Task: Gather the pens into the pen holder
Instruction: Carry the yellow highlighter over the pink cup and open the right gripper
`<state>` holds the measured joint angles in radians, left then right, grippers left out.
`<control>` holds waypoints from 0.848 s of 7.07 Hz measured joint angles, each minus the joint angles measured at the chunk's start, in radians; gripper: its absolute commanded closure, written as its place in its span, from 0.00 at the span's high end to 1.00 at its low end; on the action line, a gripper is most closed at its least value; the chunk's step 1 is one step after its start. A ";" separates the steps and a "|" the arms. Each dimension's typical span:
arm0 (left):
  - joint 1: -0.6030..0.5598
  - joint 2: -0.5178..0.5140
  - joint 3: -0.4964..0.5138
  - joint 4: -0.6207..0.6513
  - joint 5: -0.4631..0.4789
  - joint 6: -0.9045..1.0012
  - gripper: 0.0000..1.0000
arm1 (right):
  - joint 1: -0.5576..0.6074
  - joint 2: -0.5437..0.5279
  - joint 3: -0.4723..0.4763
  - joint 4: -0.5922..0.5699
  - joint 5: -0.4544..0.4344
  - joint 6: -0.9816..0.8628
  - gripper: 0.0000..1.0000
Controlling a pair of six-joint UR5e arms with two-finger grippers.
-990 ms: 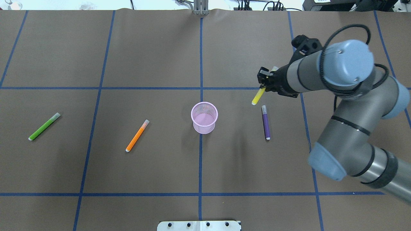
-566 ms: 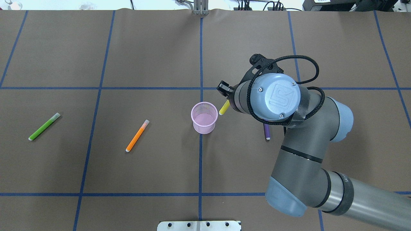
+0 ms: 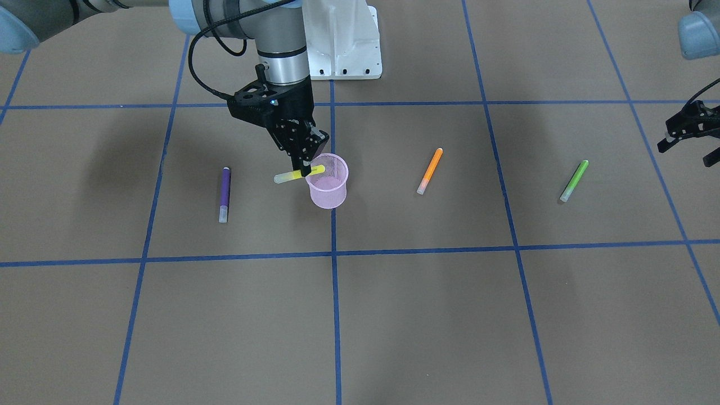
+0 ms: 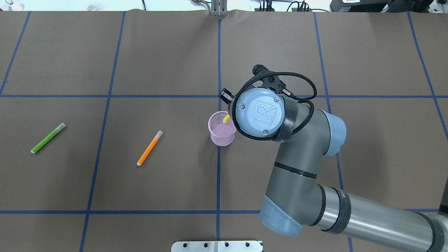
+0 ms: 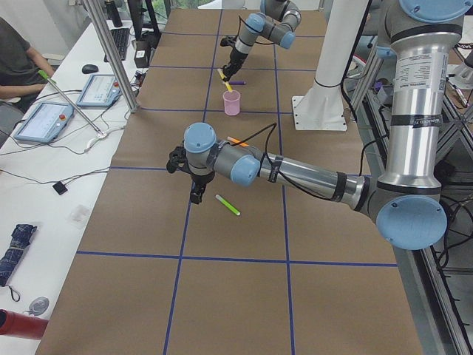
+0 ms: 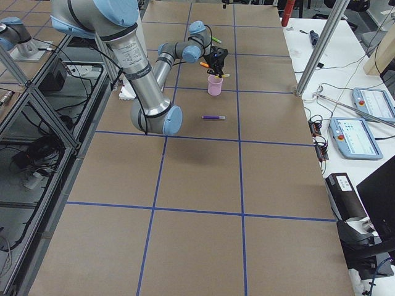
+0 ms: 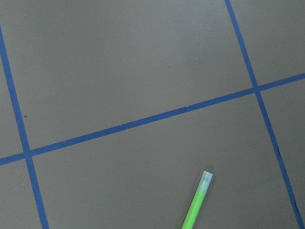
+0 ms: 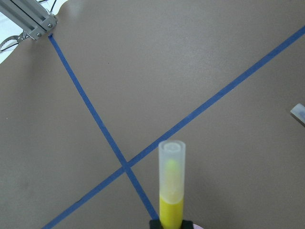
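My right gripper [image 3: 305, 170] is shut on the yellow pen [image 3: 292, 175], which it holds nearly level just above the pen holder. The pen's yellow end [image 4: 226, 119] reaches over the rim of the pink mesh pen holder [image 3: 328, 191], and its pale cap [image 8: 171, 160] points away from it. On the table lie the purple pen [image 3: 224, 194], orange pen [image 3: 429, 170] and green pen [image 3: 574, 180]. In the overhead view my right arm hides the purple pen. My left gripper [image 3: 683, 152] hovers open and empty beside the green pen [image 7: 196, 205].
Blue tape lines [image 4: 218, 175] divide the brown table cover into squares. The robot's white base [image 3: 343, 39] stands at the table's near edge. To one side a bench holds tablets [image 5: 44, 118], with a person's arm [image 5: 18, 70] there.
My right arm swung left with the yellow pen, from beside the purple pen to over the pen holder's rim. The arm now hides the purple pen in the overhead view.
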<state>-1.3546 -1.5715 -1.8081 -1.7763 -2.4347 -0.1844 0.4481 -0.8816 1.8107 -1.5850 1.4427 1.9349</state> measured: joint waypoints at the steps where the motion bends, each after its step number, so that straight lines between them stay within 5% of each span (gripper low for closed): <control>1: 0.000 0.000 -0.002 0.000 0.000 -0.001 1.00 | -0.015 0.003 -0.005 0.000 -0.017 0.013 0.06; 2: 0.000 -0.003 -0.003 0.000 0.001 -0.001 1.00 | -0.032 0.001 -0.006 0.000 -0.027 0.019 0.68; 3: 0.004 -0.019 0.001 0.002 0.007 -0.003 1.00 | -0.049 -0.004 -0.006 0.000 -0.032 0.021 1.00; 6: 0.066 -0.097 0.015 0.002 0.085 -0.074 0.97 | -0.076 -0.028 0.024 -0.009 -0.067 0.015 1.00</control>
<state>-1.2888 -1.6682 -1.7934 -1.7740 -2.3496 -0.2580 0.3725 -0.9101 1.8345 -1.5938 1.3755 1.9497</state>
